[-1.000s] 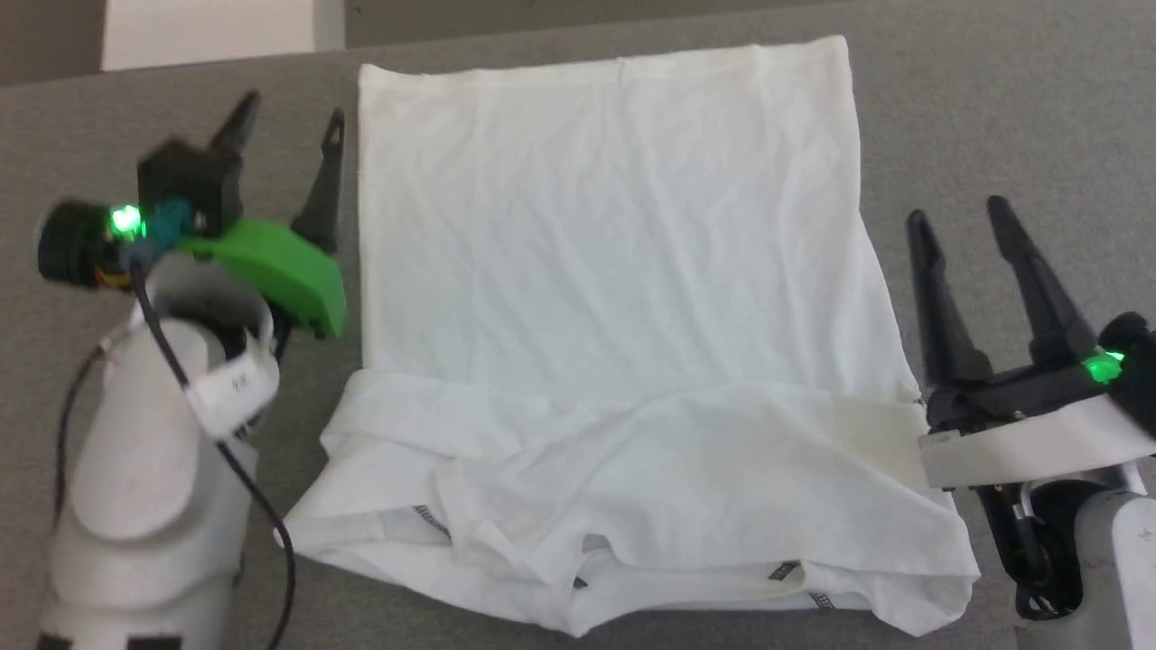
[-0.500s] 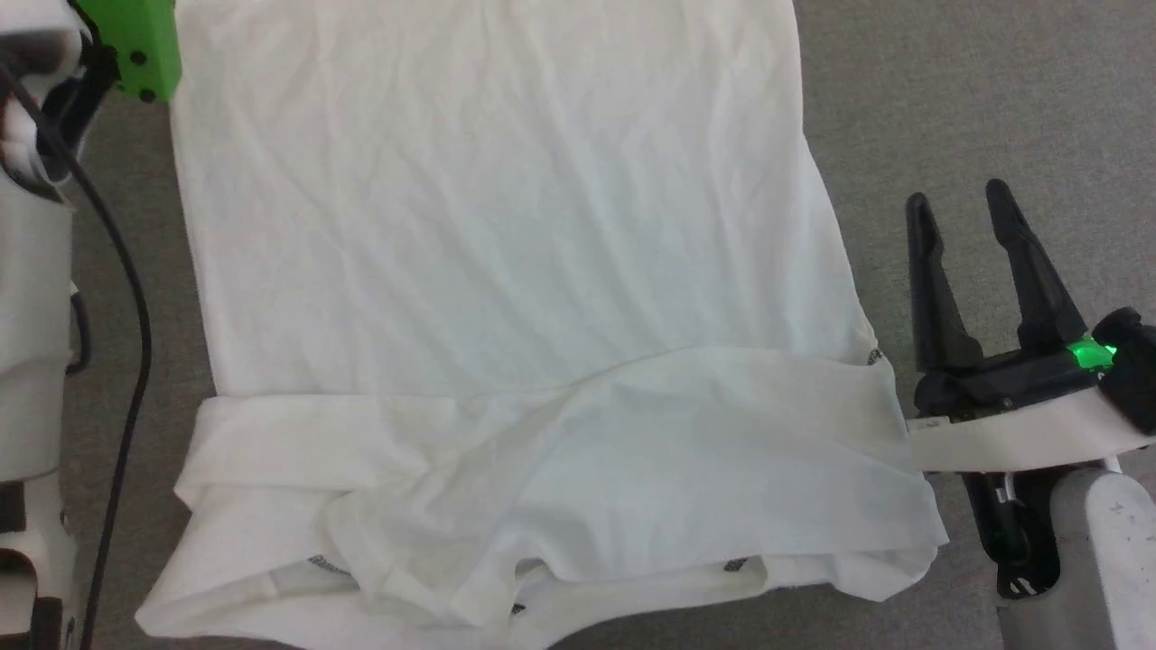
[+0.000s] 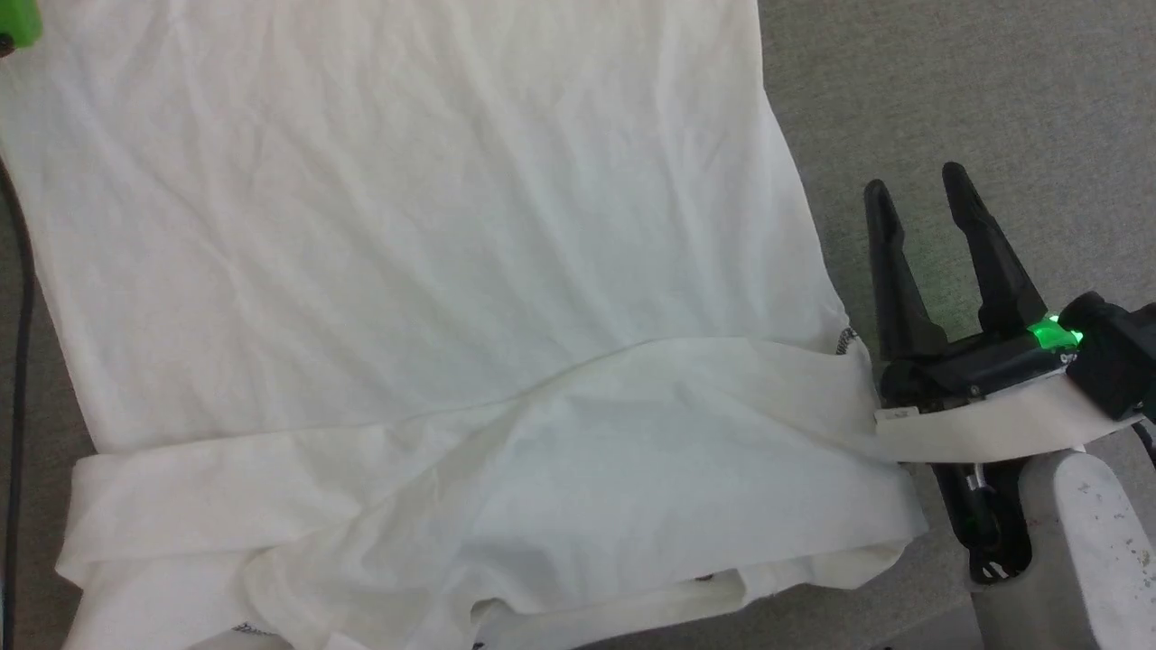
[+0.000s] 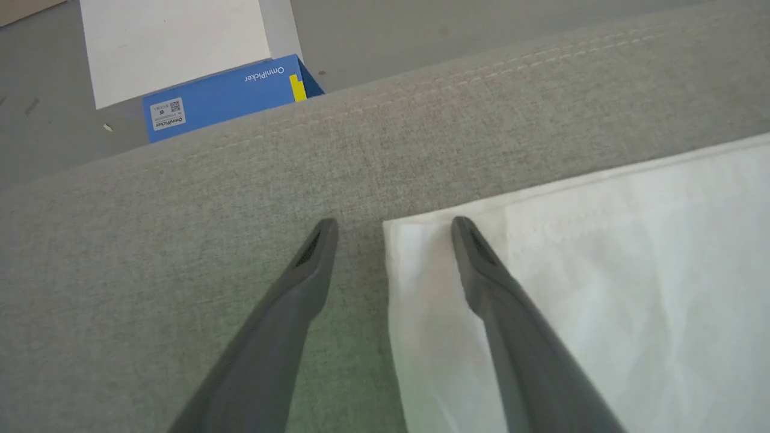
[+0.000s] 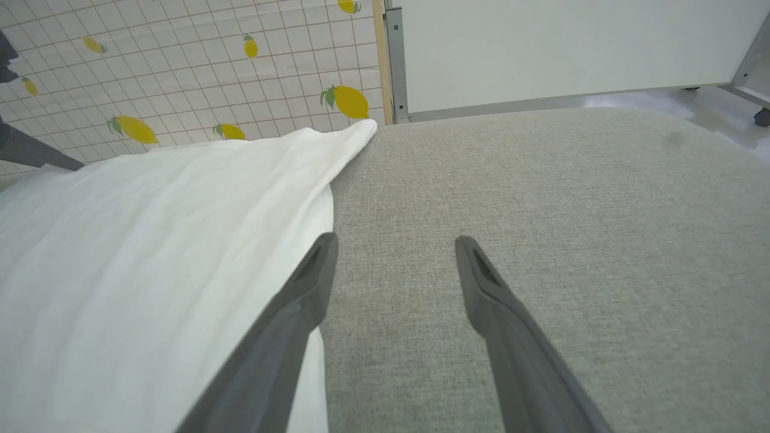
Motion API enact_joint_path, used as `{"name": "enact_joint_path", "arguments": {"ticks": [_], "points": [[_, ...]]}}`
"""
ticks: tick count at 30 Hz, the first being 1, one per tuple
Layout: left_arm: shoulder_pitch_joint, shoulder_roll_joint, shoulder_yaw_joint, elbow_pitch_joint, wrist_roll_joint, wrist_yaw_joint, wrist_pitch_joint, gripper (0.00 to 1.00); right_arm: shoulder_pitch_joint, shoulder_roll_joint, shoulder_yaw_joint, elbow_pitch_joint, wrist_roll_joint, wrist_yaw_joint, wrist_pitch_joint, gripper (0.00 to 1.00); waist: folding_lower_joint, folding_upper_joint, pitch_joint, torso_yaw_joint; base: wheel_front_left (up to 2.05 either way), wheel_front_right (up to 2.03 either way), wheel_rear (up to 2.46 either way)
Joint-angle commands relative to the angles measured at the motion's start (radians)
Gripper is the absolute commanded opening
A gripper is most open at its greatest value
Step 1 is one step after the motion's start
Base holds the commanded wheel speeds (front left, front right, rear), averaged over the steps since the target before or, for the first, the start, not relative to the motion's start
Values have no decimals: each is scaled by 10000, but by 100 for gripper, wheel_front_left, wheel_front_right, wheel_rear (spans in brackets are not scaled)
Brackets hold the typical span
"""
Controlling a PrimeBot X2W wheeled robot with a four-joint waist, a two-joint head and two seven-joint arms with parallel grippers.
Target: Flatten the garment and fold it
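Left tool (image 4: 391,224) and right tool (image 3: 914,179) gape empty by the garment (image 3: 406,271).

One garment (image 3: 406,271), one blue box (image 4: 222,96) at eleven o'clock of the left wrist view. Two grippers: left gripper (image 4: 394,222), right gripper (image 3: 916,178)

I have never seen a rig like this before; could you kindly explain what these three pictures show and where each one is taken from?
It is a two-armed robot with a long-fingered gripper on each arm. One picture looks down from its head: a white T-shirt, its near part folded over, lies on a grey padded surface, with the right gripper open beside it. Another looks along the left gripper, open over the shirt's corner. The third looks along the right gripper from its wrist. Nothing is held.
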Motion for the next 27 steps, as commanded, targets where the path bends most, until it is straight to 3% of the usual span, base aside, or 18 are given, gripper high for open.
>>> {"name": "enact_joint_path", "arguments": {"ticks": [1, 2, 7, 12, 16, 21, 27], "points": [[103, 118, 0, -105, -17, 90, 150, 39, -191, 6, 67, 36, 102, -13, -106, 100, -2, 0, 113, -68, 0, 0, 0], [192, 157, -6, -216, -19, 122, 285, 0, -222, -11, 88, 48, 118, -13, -115, 100, -2, 0, 128, -59, 0, 0, 0], [401, 224, -24, -749, -92, 172, 534, 0, -693, -276, 182, 44, 69, -13, 58, 100, -2, 0, 156, 14, 0, 0, 0], [420, 134, -124, -980, -149, 144, 387, 0, -2326, -573, 276, 239, 156, -13, 1260, 100, -2, 0, 87, 223, 0, 0, 0], [286, -65, -284, -1057, -245, 86, 344, 0, -4362, -777, 48, 1207, 362, -13, 2942, 100, -2, 0, 125, 513, 0, 0, 0], [-74, -462, -609, -1133, -339, -67, 118, 0, -6983, -743, -458, 3428, 624, -13, 5651, 100, -2, 0, 308, 1087, 0, 0, 0], [-572, -911, -1036, -1000, -342, -277, -268, 0, -9193, -855, -721, 5630, 249, -13, 8118, 100, -2, 0, 627, 1775, 0, 0, 0]]}}
